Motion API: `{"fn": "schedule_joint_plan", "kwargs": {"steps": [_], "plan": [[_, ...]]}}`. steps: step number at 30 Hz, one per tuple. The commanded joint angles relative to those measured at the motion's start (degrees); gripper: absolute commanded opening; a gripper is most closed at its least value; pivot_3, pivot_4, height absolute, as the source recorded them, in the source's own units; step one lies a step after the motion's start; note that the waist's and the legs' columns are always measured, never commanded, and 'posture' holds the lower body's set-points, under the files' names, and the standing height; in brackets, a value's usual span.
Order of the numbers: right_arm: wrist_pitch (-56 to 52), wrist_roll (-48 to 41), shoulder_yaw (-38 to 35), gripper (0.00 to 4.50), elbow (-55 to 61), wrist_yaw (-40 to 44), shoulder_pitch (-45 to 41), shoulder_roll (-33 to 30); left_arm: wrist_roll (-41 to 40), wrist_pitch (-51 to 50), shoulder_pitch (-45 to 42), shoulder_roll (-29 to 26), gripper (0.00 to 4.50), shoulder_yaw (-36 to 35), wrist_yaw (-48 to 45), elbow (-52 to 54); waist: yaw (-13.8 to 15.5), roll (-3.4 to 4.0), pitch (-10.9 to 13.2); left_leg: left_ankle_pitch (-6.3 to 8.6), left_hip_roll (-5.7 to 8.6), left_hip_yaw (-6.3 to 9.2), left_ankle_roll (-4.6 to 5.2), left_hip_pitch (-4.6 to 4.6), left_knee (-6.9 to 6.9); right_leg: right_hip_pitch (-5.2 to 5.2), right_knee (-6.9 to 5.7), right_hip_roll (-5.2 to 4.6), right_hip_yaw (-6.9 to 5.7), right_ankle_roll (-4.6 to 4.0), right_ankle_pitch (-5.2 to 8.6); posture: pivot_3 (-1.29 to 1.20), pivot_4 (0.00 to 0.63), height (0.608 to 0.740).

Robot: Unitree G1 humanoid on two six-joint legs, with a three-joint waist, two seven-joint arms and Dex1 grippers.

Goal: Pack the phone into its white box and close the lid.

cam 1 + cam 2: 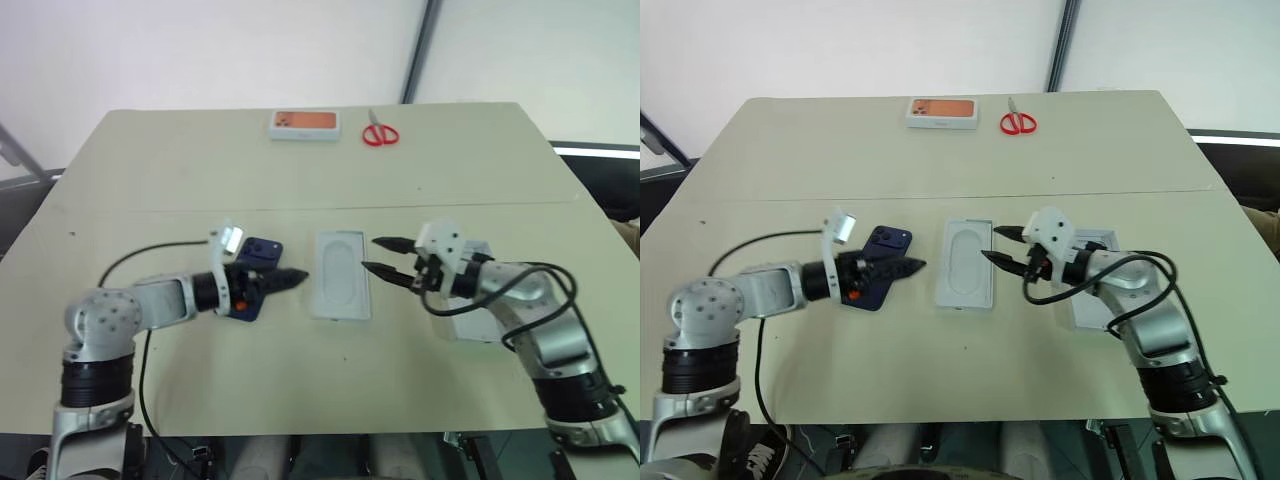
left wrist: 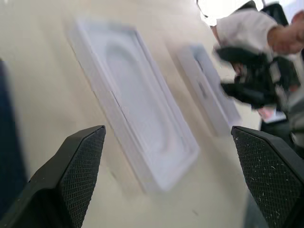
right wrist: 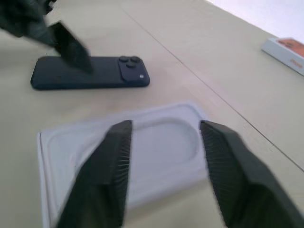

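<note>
The navy phone (image 1: 262, 250) lies flat on the table left of centre, camera bump up. My left gripper (image 1: 287, 278) hovers across its middle, fingertips past its right edge, open wide with nothing between the fingers (image 2: 83, 161). My right gripper (image 1: 379, 256) hangs just right of a flat white insert (image 1: 340, 275) with a rounded recess, pointing at it, open and empty. In the right wrist view the insert (image 3: 142, 152) sits below the fingertips and the phone (image 3: 90, 78) lies beyond it. A shallow white tray (image 1: 1087, 310) lies under my right forearm, mostly hidden. Whether it is the white box or the lid, I cannot tell.
A small orange-topped white box (image 1: 304, 123) and red scissors (image 1: 380, 133) lie at the table's far edge. A black cable (image 1: 140, 258) trails from my left arm across the table.
</note>
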State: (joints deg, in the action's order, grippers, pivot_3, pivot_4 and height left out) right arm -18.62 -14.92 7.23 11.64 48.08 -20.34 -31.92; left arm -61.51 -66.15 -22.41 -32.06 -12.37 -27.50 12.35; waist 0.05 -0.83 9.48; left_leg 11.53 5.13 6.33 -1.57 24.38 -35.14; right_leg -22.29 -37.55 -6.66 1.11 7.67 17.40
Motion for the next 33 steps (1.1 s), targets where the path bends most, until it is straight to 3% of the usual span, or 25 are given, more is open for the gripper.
{"fn": "schedule_joint_plan", "kwargs": {"steps": [1, 6, 10, 17, 24, 33], "plan": [[2.4, 4.6, 3.7, 0.08, -2.7, -1.7, -2.4, 1.9, 7.6, 11.0, 1.7, -3.4, 4.50, 0.8, -8.6, 1.1, 0.0, 0.00, 0.0, -0.01, 0.02, -0.01, -0.02, 0.00, 0.01, 0.01, 0.03, -0.03, 0.01, 0.00, 0.00, 0.00, 0.150, 0.740], [2.5, 9.3, 8.3, 0.02, -7.4, -4.3, -5.6, 6.3, 15.5, 21.8, 6.7, -6.4, 4.50, 1.8, -16.5, 0.1, -0.3, 0.02, 0.0, 0.02, 0.02, 0.00, 0.04, 0.01, 0.01, 0.00, 0.08, -0.03, 0.00, 0.00, -0.01, 0.00, 0.150, 0.740], [4.1, 14.9, 12.4, 0.02, -11.2, -4.3, -6.2, 5.9, 21.1, 28.7, 10.4, -6.6, 4.50, 2.5, -19.1, -1.7, -0.7, 0.03, 0.0, 0.04, 0.01, 0.07, 0.07, 0.00, 0.03, -0.05, 0.09, -0.02, -0.05, -0.01, -0.02, 0.00, 0.150, 0.740], [5.0, 17.2, 13.8, 0.02, -10.7, -1.2, -4.7, 3.7, 23.2, 30.5, 11.0, -5.7, 4.50, 2.7, -20.4, -2.1, -0.7, 0.03, 0.0, 0.05, 0.01, 0.08, 0.09, -0.01, 0.03, -0.08, 0.08, -0.01, -0.06, 0.00, -0.02, 0.00, 0.150, 0.740], [4.1, 15.8, 11.8, 0.02, -9.9, -2.2, -5.2, 6.2, 23.6, 28.3, 9.6, -5.2, 4.50, 2.7, -19.9, -2.9, -0.8, 0.03, 0.0, 0.05, 0.00, 0.08, 0.09, -0.01, 0.03, -0.06, 0.06, 0.00, -0.07, 0.01, -0.03, 0.00, 0.150, 0.740], [-2.5, 11.6, 7.9, 0.02, -3.8, -4.8, -9.9, 11.4, 17.9, 13.2, 5.3, -9.2, 4.50, -2.3, -19.5, -11.9, -1.0, 0.03, 0.0, 0.05, -0.05, 0.10, 0.09, 0.00, 0.03, -0.13, -0.01, 0.13, -0.05, 0.01, -0.02, 0.00, 0.150, 0.740]]}}
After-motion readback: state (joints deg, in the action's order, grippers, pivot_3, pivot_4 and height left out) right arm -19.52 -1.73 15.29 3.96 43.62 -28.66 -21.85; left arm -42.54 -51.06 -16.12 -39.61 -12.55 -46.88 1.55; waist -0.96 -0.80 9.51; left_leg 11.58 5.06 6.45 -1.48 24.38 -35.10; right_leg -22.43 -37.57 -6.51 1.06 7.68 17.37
